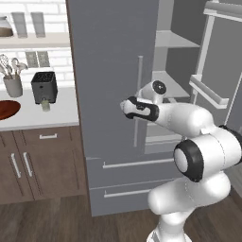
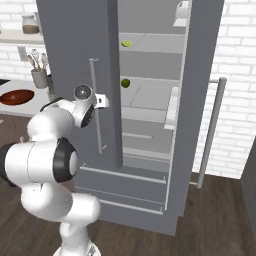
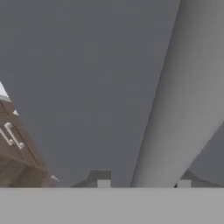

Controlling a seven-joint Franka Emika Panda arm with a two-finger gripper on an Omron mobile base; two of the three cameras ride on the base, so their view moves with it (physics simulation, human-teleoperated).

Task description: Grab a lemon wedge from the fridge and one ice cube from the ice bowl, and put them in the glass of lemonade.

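I have the arm folded at the tall matte grey fridge (image 2: 150, 125), whose right upper door (image 2: 200, 100) stands swung open. The left door's long silver bar handle (image 3: 179, 100) runs diagonally through the hand view, between the jaws (image 3: 143, 183). They stand part open with nothing held. Two small yellow-green pieces sit on shelves at upper centre of the right base view; the upper one I take for the lemon wedge (image 2: 127, 43), the lower (image 2: 125, 83) looks rounder. At the left of the left base view, the desk (image 1: 61, 116) carries the reddish-brown wooden ice bowl (image 1: 7, 109) and the small glass of lemonade (image 1: 45, 105) before the black knife block.
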